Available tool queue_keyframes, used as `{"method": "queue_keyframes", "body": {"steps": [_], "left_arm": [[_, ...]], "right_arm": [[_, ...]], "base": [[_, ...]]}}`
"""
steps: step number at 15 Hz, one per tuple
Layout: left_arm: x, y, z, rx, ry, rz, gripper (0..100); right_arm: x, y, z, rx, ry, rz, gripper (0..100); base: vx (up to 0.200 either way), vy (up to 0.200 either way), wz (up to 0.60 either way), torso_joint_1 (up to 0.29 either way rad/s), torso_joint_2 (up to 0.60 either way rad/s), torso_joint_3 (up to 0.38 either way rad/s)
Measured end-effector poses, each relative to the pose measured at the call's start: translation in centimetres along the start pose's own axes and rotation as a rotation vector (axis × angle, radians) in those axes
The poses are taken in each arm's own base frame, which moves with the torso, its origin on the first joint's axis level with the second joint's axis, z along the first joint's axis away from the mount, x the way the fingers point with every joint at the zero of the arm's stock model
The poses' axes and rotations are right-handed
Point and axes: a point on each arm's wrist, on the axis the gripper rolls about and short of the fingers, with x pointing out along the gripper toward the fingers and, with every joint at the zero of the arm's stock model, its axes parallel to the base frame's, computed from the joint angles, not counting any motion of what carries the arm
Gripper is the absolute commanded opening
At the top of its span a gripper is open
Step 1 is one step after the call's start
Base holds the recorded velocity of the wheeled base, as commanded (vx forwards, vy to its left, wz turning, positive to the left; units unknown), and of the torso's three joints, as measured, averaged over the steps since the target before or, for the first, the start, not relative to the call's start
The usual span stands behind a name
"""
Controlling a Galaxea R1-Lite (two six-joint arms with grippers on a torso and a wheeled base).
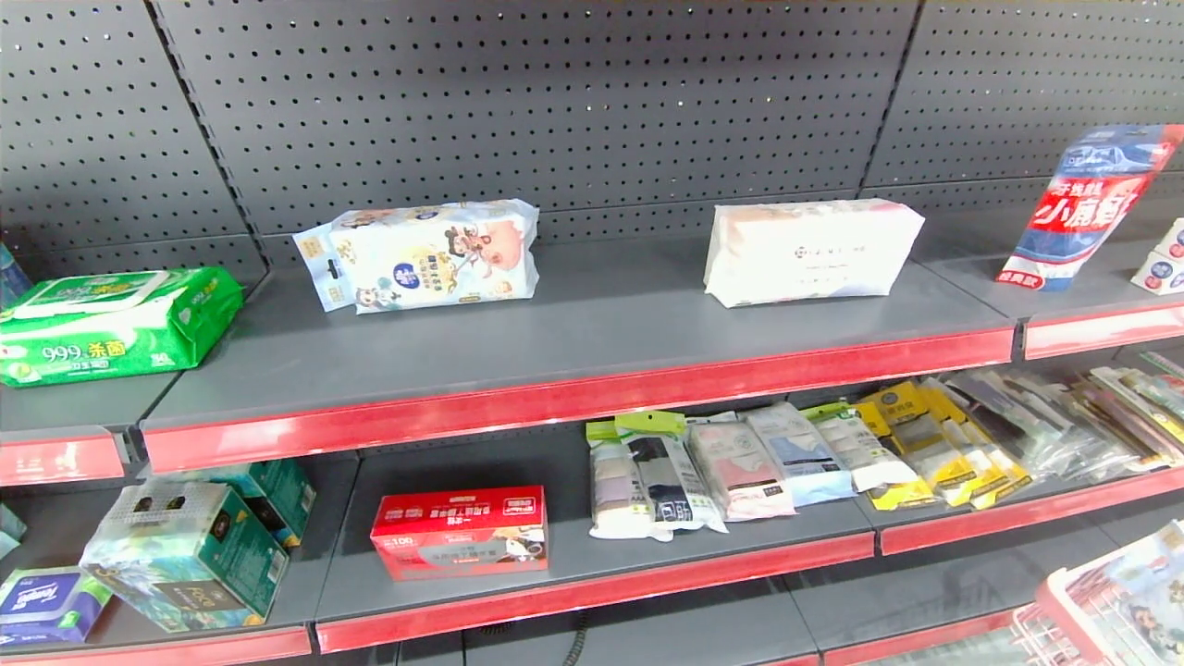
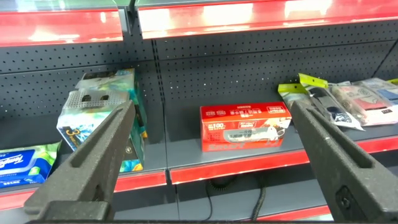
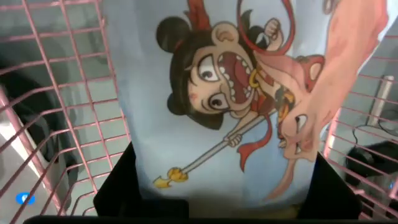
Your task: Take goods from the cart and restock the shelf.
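Note:
My right gripper [image 3: 227, 193] is down in the pink wire cart [image 3: 56, 124], shut on a light-blue pack with a cartoon figure [image 3: 230, 93]; a dark finger presses each side of the pack. In the head view the cart [image 1: 1045, 601] sits at the lower right with one cartoon pack showing in it. My left gripper [image 2: 211, 155] is open with nothing in it, level with the lower shelf and facing a red box [image 2: 245, 126]. The upper shelf [image 1: 573, 361] holds a matching cartoon pack [image 1: 425, 254] and a white pack [image 1: 814, 250].
A green wipes pack [image 1: 111, 324] lies at the upper left and a blue-red pouch [image 1: 1087, 203] stands at the upper right. The lower shelf carries tissue packs [image 1: 185, 555], the red box [image 1: 460, 532] and several flat bagged goods [image 1: 814, 453]. Bare shelf lies between the two upper packs.

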Motion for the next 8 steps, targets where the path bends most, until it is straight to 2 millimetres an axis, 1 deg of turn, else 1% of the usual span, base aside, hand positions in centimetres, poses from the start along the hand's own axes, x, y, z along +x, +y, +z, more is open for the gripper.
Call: {"method": "queue_keyframes", "body": {"steps": [2, 5, 7, 8], "left_arm": [[0.0, 0.0, 0.0, 0.0, 0.0, 0.0, 100], [0.0, 0.0, 0.0, 0.0, 0.0, 0.0, 100], [0.0, 0.0, 0.0, 0.0, 0.0, 0.0, 100], [0.0, 0.0, 0.0, 0.0, 0.0, 0.0, 100]], "right_arm": [[-2.4, -0.4, 0.6, 0.103, -0.04, -0.077, 0], [-6.3, -0.6, 1.5, 0.381, -0.145, -0.175, 0], [-8.5, 0.3, 2.5, 0.485, -0.223, -0.198, 0], [-9.5, 1.4, 3.6, 0.497, -0.275, -0.188, 0]], "base": [[0.0, 0.0, 0.0, 0.0, 0.0, 0.0], [0.0, 0.0, 0.0, 0.0, 0.0, 0.0], [0.0, 0.0, 0.0, 0.0, 0.0, 0.0], [0.0, 0.0, 0.0, 0.0, 0.0, 0.0]]}}
